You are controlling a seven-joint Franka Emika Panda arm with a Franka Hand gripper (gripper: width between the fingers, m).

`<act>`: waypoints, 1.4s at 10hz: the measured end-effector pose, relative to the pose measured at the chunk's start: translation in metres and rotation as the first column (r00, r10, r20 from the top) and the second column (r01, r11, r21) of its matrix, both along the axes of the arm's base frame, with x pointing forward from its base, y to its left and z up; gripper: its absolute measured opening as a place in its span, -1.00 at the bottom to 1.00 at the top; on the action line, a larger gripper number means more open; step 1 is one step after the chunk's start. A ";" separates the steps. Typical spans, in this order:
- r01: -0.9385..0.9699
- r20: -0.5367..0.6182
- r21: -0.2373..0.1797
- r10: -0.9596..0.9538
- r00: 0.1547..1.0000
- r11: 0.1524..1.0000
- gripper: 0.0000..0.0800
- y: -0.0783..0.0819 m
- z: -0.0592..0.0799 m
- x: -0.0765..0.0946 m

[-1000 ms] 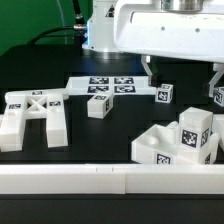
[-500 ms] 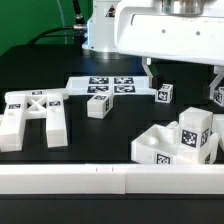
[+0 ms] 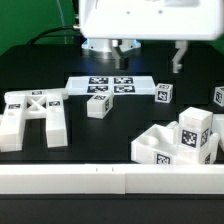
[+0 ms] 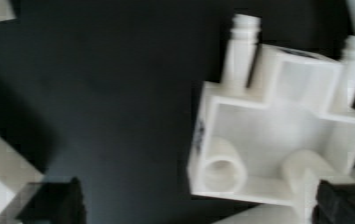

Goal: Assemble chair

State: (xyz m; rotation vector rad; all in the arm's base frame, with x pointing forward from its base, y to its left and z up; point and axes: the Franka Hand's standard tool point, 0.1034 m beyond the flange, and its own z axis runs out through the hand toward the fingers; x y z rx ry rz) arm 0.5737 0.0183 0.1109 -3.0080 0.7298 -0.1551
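Note:
The chair lies in loose white tagged parts. An X-braced frame (image 3: pixel 35 112) rests at the exterior view's left. A seat block (image 3: pixel 160 148) with a tagged block (image 3: pixel 196 135) on it sits at the front right. Small tagged cubes (image 3: pixel 97 105) (image 3: pixel 164 95) lie mid-table, and another (image 3: pixel 219 97) lies at the right edge. My gripper (image 3: pixel 150 52) hangs high over the table's back, with both fingers (image 3: pixel 180 55) showing. In the wrist view the gripper (image 4: pixel 200 200) is open and holds nothing. Below it lies a white part (image 4: pixel 272 115) with two pegs and a round hole.
The marker board (image 3: pixel 82 82) lies flat at the back centre. A long white rail (image 3: pixel 110 180) runs along the table's front edge. The robot's big white body (image 3: pixel 150 18) fills the top of the exterior view.
The arm has risen and shifted toward the exterior view's left; both fingers still show there. The jaws stay open and no part has moved.

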 end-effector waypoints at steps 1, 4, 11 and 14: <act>-0.006 -0.001 0.000 0.006 1.000 1.000 0.62 0.001 0.000 0.000; -0.083 -0.001 -0.010 0.083 0.997 0.997 0.62 -0.023 -0.003 -0.016; -0.105 -0.009 -0.029 0.105 0.994 0.994 0.62 -0.062 -0.022 -0.047; -0.111 -0.012 -0.028 0.110 0.994 0.993 0.62 -0.084 -0.034 -0.068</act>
